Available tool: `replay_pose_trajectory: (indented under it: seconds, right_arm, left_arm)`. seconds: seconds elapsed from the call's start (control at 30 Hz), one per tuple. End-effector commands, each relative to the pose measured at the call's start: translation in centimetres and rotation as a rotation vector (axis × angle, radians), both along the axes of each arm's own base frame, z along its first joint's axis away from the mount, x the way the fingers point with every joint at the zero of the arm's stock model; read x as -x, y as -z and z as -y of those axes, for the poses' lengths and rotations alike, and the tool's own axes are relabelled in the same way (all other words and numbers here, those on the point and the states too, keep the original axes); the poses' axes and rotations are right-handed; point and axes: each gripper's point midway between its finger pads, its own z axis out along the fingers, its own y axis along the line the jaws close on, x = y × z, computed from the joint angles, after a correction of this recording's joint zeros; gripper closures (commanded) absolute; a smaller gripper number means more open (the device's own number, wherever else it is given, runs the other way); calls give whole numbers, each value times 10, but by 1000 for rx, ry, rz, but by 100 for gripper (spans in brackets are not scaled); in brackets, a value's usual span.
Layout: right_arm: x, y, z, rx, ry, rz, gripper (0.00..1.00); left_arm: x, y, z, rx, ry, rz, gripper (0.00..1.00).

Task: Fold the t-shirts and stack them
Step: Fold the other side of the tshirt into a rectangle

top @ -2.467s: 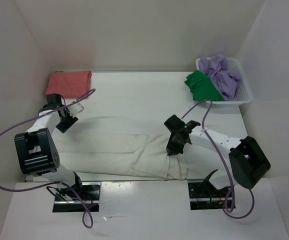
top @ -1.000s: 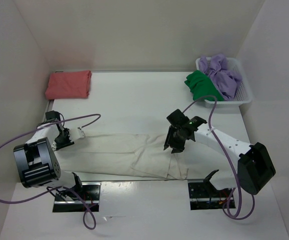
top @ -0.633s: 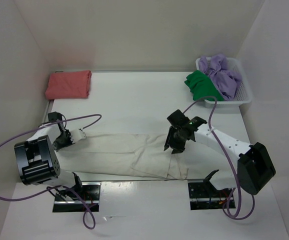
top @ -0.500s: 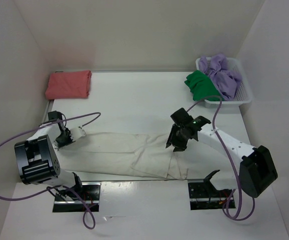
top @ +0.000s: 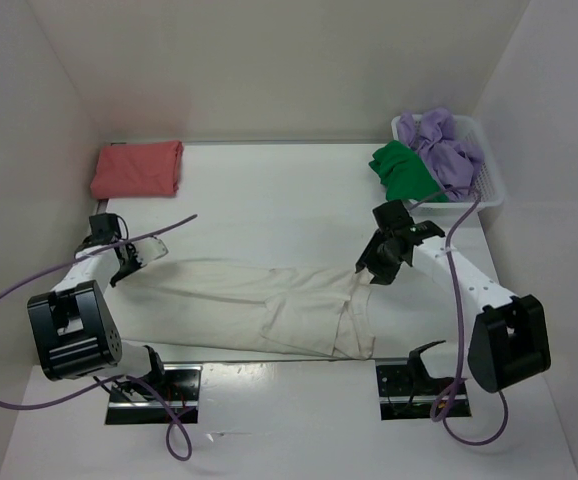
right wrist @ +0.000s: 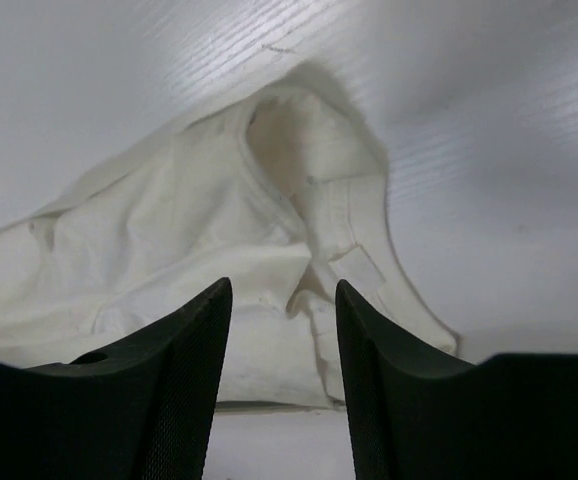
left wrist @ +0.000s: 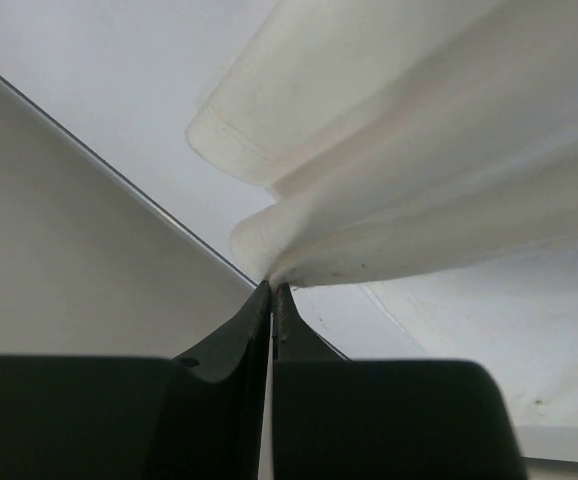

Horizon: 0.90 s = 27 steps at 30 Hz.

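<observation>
The cream-white shirt [top: 269, 305] lies stretched in a long band across the lower middle of the surface [top: 269, 190] in the top view, its left end broad and its right end bunched and thicker. In the left wrist view that shirt [left wrist: 419, 150] fans out from the fingertips in soft folds, with a stitched hem showing at the upper left.

My left hand [top: 139, 255] is at the shirt's left end, at the left of the frame. Its wrist view shows the left hand [left wrist: 272, 292] clenched, fingers pressed together with the cloth's edge pinched between them.

My right hand [top: 374, 268] sits at the shirt's right end, right of centre. From its wrist camera the right hand [right wrist: 282, 290] is released: the two fingers stand apart, and between them I see the shirt [right wrist: 219, 250] below, with the collar opening and a seam. I cannot tell whether the tips touch the cloth.

The salmon-red shirt [top: 137, 168] lies folded in a neat rectangle at the upper left, well apart from the cream one. At the upper right, the bright green shirt [top: 404, 172] and the lavender-purple shirt [top: 444, 150] sit crumpled together in the white mesh basket [top: 491, 188], the green one spilling over its near left edge.
</observation>
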Motion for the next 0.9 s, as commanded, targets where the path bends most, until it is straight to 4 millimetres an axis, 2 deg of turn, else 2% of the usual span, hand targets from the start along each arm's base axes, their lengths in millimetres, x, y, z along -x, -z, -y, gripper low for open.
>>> replay_pose_trajectory:
  seconds: [0.0,0.07,0.1,0.13,0.2,0.23,0.33,0.37,0.5,0.6,0.7,0.77,0.83,0.87]
  right_arm:
    - [-33,-4,-1,17,-33,76,48]
    - [-39,2,-3,24,-44,67,46]
    - [-42,4,-4,22,-43,74,44]
    - [-42,7,-4,26,-44,63,44]
    - [-48,13,-6,32,-55,58,41]
    - [-48,17,-5,36,-55,45,41]
    - [-48,36,-1,53,-53,-1,41]
    - [-49,46,1,53,-54,-30,41]
    - [-54,65,8,63,-54,-75,41]
    - [-58,75,10,68,-74,-98,50]
    - [-67,81,8,79,-101,-110,60]
    - [-76,80,6,84,-116,-106,73]
    - [-80,90,9,114,-130,-143,84]
    - [-94,84,6,116,-147,-120,95]
  left_arm:
    - [20,13,5,-14,17,-57,96]
    - [33,22,6,-22,8,-96,88]
    - [36,25,7,-19,8,-105,66]
    - [40,26,8,-12,9,-123,53]
    - [43,22,10,3,-27,-122,39]
    - [40,18,9,5,-39,-114,37]
    - [24,-10,0,20,-104,-39,36]
    - [12,-31,-5,22,-122,8,34]
    - [-20,-66,-4,87,-155,129,30]
    - [-35,-52,0,99,-180,128,28]
    - [-45,-17,7,122,-217,72,28]
    - [-50,4,7,143,-256,45,27]
    - [-53,16,2,126,-273,41,26]
    - [-53,25,0,118,-279,20,26]
